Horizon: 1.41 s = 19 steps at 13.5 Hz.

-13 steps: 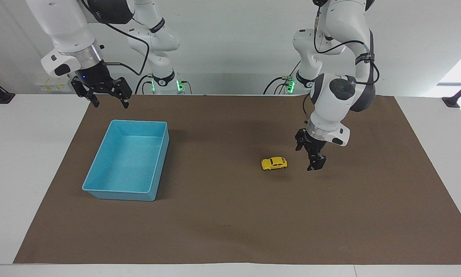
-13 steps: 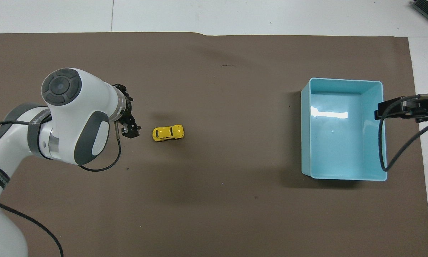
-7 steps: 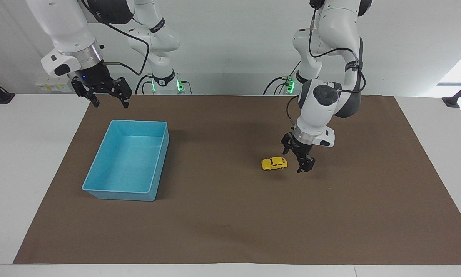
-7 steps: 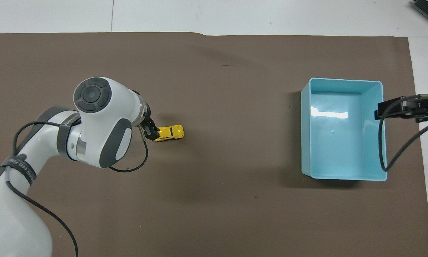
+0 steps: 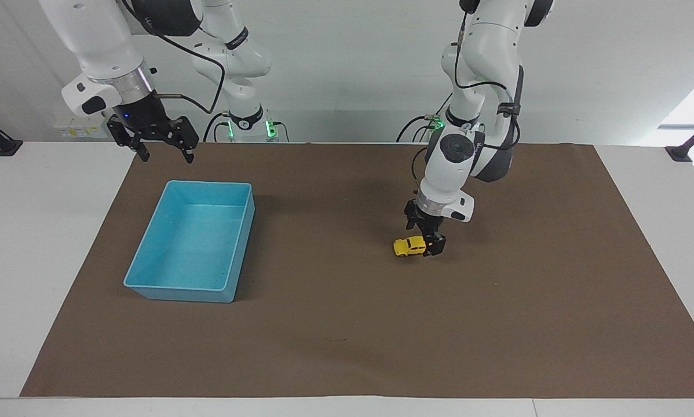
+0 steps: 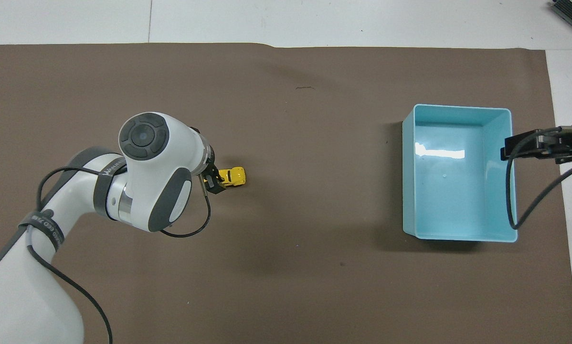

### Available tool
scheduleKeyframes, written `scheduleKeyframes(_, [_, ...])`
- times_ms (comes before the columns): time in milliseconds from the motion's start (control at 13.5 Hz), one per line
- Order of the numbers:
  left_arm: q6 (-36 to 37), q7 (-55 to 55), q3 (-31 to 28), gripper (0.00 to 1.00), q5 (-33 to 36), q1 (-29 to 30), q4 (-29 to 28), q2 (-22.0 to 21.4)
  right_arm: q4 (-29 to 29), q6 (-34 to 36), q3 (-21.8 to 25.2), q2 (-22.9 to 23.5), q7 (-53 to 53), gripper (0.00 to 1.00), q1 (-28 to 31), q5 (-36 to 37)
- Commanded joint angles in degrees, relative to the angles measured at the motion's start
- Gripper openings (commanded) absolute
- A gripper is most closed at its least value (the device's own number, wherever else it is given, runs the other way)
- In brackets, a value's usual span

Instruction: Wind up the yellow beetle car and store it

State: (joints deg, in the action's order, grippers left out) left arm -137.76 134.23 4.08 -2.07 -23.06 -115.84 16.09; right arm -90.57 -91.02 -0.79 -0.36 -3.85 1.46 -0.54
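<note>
Yellow beetle car [image 5: 408, 247] [image 6: 233, 176] sat on its wheels on the brown mat [image 5: 347, 324] [image 6: 286, 95] covering the worktop [image 5: 51, 243], toward the left arm's end and well apart from the blue tray [image 5: 150, 278] [image 6: 458, 237].

Left pincer [image 5: 431, 243] [image 6: 215, 181] was low over the mat at the end of the car that pointed toward the left arm's end of the worktop. Facing view: the dark fingers overlapped that end of the yellow body, with the rest of the car sticking out toward the tray. Overhead view: the same end of the car was hidden under the pincer and wrist; only the tray-ward part of the body showed. One finger stood on the robots' side of the car and one on the side away from them, so the fingers straddled the body. They were spread, merely around it and not pressed against it.

Right pincer [image 5: 160, 143] [image 6: 529, 145] waited in the air over the edge of the mat, by the tray wall at the right arm's end. Its fingers were spread apart and held nothing.

Tray stood at the right arm's end, with its interior bare.
</note>
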Motion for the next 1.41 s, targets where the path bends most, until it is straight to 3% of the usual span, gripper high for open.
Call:
scheduleKeyframes(0, [-3.29,-1.25,-0.74,1.00,-0.65,-1.11,-1.93,-0.45,0.57,0.49,0.17,0.19,1.57,1.00,0.39,-0.52])
scheduleKeyframes(372, [-5.58,-2.39,-0.83,0.99,-0.57,-1.29,-1.67,1.30,0.57,0.49,0.17,0.28,1.57,1.00,0.39,-0.52])
scheduleKeyframes(520, [-5.50,-3.27,-0.83,0.72,-0.56,-1.02,-0.97,1.57,0.57,0.49,0.17,0.28,1.57,1.00,0.39,-0.52])
scheduleKeyframes(669, [-5.50,-3.54,-0.83,0.33,-0.56,-1.11,-0.44,1.84,0.57,0.49,0.17,0.28,1.48,1.00,0.39,-0.52])
scheduleKeyframes(818, [-5.15,-8.95,-0.83,0.06,-0.56,-1.20,-0.61,1.75,0.57,0.49,0.17,0.28,1.48,1.00,0.39,-0.52])
scheduleKeyframes(966, [-4.88,-12.76,-0.83,0.00,-0.56,-0.94,-1.23,1.49,0.57,0.49,0.08,0.19,1.57,1.00,0.48,-0.52])
scheduleKeyframes(1338, [-4.88,-18.21,-0.83,0.00,-0.56,1.52,-3.86,0.78,0.57,0.49,0.17,0.28,1.57,1.00,0.39,-0.52])
